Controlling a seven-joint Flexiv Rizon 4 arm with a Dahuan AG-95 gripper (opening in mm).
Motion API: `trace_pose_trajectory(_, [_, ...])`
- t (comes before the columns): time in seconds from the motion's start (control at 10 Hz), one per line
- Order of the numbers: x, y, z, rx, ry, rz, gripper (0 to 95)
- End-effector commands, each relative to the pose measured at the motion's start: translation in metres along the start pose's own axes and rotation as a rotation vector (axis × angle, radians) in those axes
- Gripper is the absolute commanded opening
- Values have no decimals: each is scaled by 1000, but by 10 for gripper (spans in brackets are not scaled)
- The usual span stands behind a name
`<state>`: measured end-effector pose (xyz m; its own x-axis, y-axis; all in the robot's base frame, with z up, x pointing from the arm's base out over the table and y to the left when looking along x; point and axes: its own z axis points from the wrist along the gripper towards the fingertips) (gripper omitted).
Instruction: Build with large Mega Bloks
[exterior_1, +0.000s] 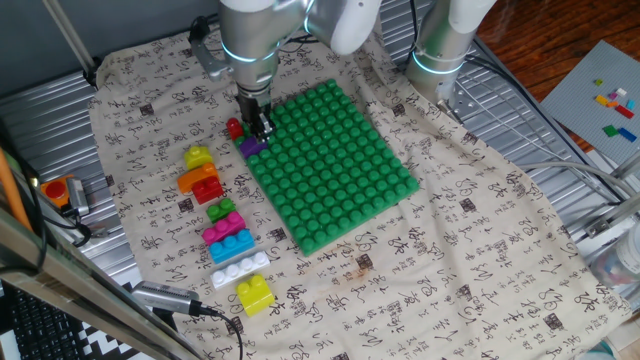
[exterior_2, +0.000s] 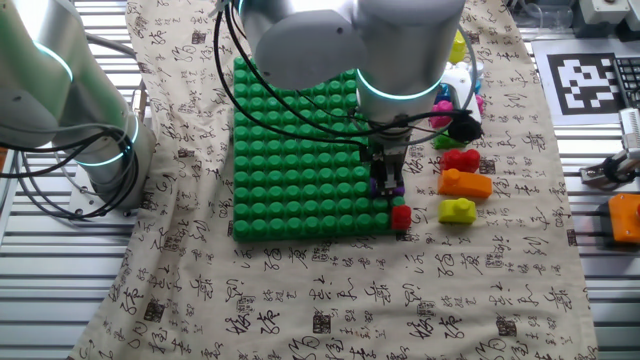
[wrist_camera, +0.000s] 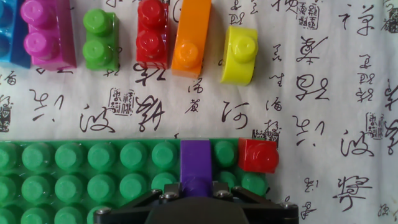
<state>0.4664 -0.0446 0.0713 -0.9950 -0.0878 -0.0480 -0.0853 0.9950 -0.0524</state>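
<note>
My gripper (exterior_1: 258, 128) is shut on a purple Mega Blok (wrist_camera: 196, 163), which stands on an edge row of the green baseplate (exterior_1: 340, 170). A small red block (wrist_camera: 258, 155) sits at the plate's corner, just beside the purple one. On the cloth beyond lies a row of loose blocks: yellow (wrist_camera: 241, 53), orange (wrist_camera: 189, 37), red (wrist_camera: 152, 34), green (wrist_camera: 99, 38), pink (wrist_camera: 46, 31) and blue (wrist_camera: 9, 31). The fixed view also shows a white block (exterior_1: 240, 269) and another yellow one (exterior_1: 255, 294) at the row's end.
A second arm's base (exterior_1: 440, 50) stands behind the plate on the patterned cloth. A grey plate with tiny bricks (exterior_1: 610, 100) lies at the far right. An orange object (exterior_1: 55, 190) sits off the cloth at the left. A marker tag (exterior_2: 590, 70) lies by the cloth's corner.
</note>
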Motion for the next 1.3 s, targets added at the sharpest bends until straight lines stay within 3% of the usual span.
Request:
trace_pose_trajectory(0.1, [0, 0, 5, 0, -7, 2, 0])
trace_pose_trajectory(0.3, [0, 0, 4, 5, -13, -3, 0])
trace_pose_trajectory(0.4, [0, 0, 4, 9, -13, -3, 190])
trace_pose_trajectory(0.5, [0, 0, 3, 7, -13, 0, 190])
trace_pose_trajectory(0.6, [0, 0, 2, 7, -13, 0, 380])
trace_pose_trajectory(1.0, [-1, 0, 0, 4, -15, 0, 380])
trace_pose_trajectory(1.1, [-1, 0, -6, 3, -15, 1, 570])
trace_pose_trajectory(1.3, [-3, 1, -22, 0, -4, 4, 570])
